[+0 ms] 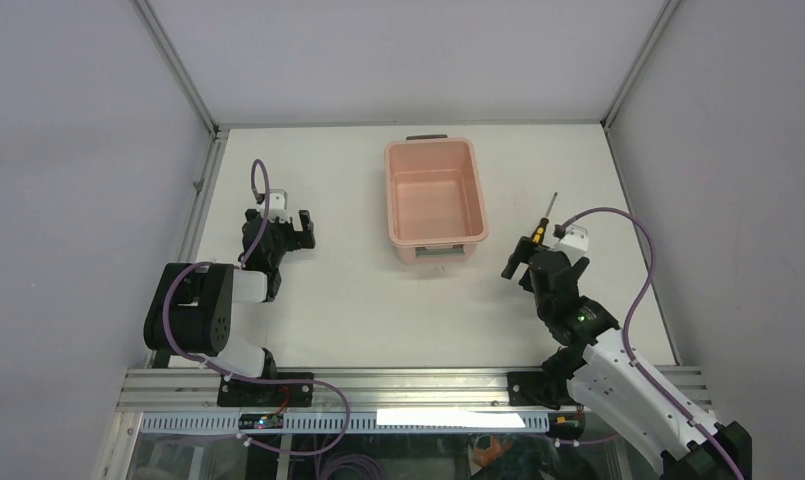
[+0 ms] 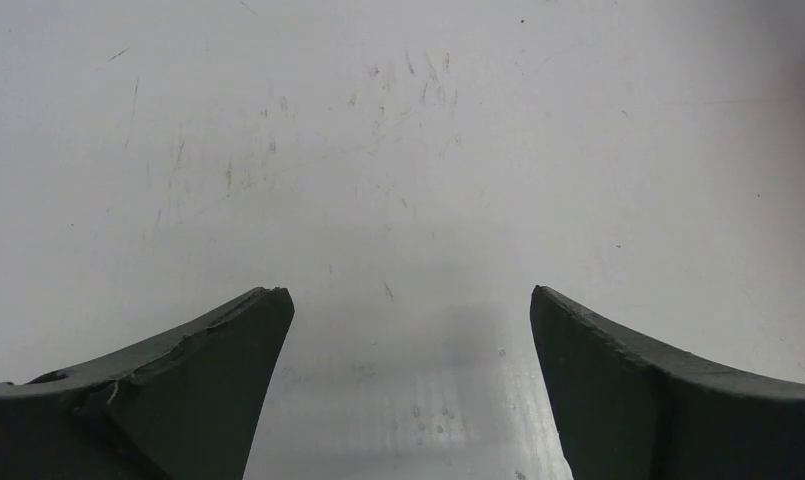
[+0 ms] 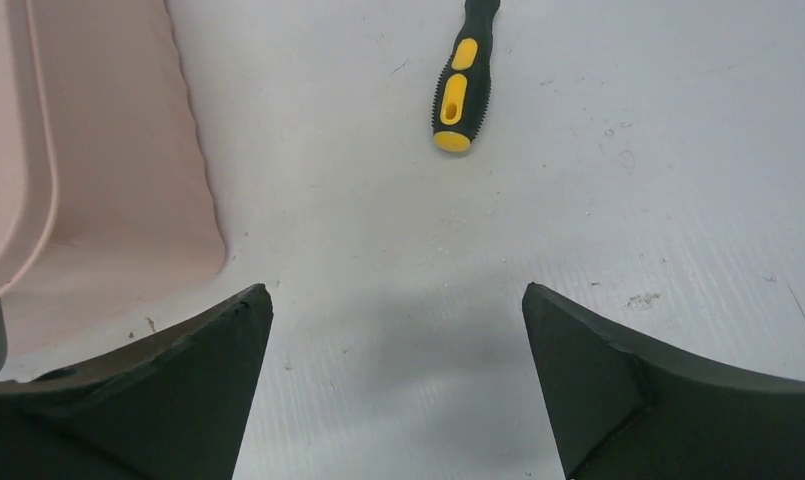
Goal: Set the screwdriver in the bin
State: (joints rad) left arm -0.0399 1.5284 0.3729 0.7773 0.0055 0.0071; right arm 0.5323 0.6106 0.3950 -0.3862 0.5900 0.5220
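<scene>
Found the screwdriver [image 1: 545,220] lying flat on the desk [image 1: 358,300], just right of the bin [image 1: 433,143] and clear of its wall, not yet inside. Noted its long axis running near to far, with the thin shaft pointing at the back edge and the yellow-and-black butt toward the right arm. Placed the right tool [image 1: 518,258] just short of that butt, spread wide and gripping nothing.

From the right wrist view, read the screwdriver [image 3: 456,90] as ahead and a little right of the midline of the tool [image 3: 398,300], with the bin [image 3: 108,150] off to the left. Judged the handle roughly in line with the approach, so the opening already sat across it; reckoned on a short advance, a slight shift right and a descent.

Saw the left tool [image 1: 296,228] well apart, beyond the bin, equally wide [image 2: 408,300] and empty over bare desk. Took the right arm as plainly the nearer.
</scene>
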